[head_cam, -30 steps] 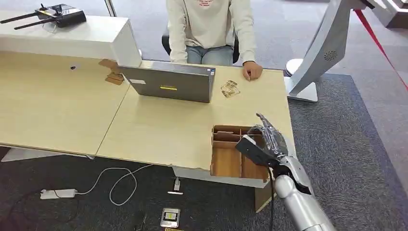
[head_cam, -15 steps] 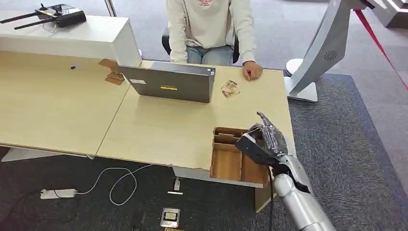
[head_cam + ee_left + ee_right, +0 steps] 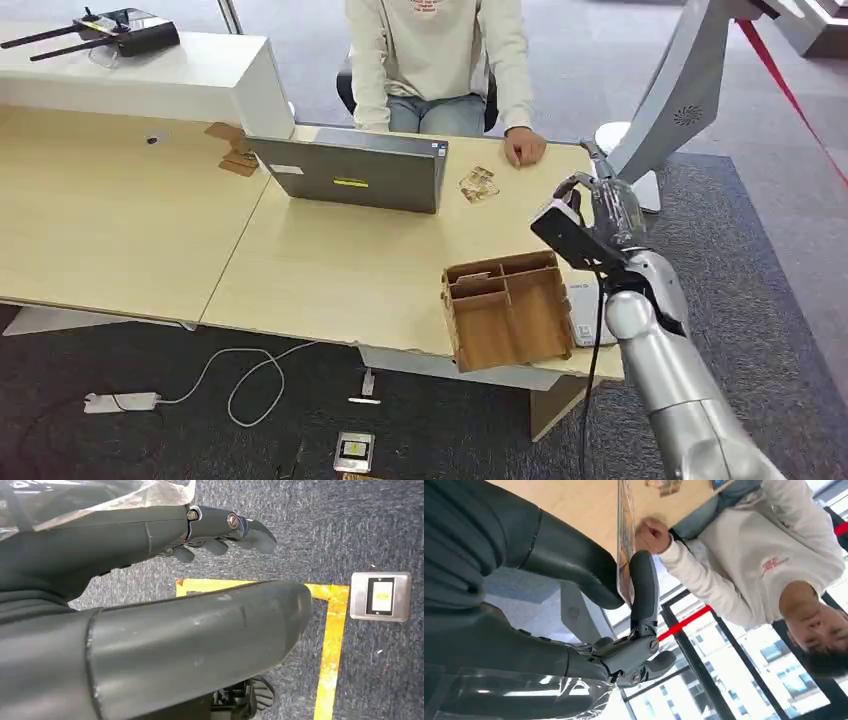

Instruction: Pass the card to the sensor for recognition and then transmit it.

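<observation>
- My right hand [image 3: 598, 212] pinches the card [image 3: 625, 545] edge-on between thumb and a finger, raised over the table [image 3: 330, 270] beyond the wooden organizer [image 3: 508, 312]. I read the thin pinch as keeping the card's face exposed for a read.
- White sensor pad [image 3: 583, 312] lies flat on the table, just beside the organizer on my arm's side. I judge I'm above and past it, not presenting yet.
- Person's hand [image 3: 523, 148] rests on the far edge, likely waiting for the handover.
- Left hand [image 3: 220, 535] hangs over carpet, fingers apart, holding nothing.
- Versus 1.0 s ago: right hand was low inside the organizer; now lifted clear with the card. Organizer has skewed; sensor pad now uncovered.
</observation>
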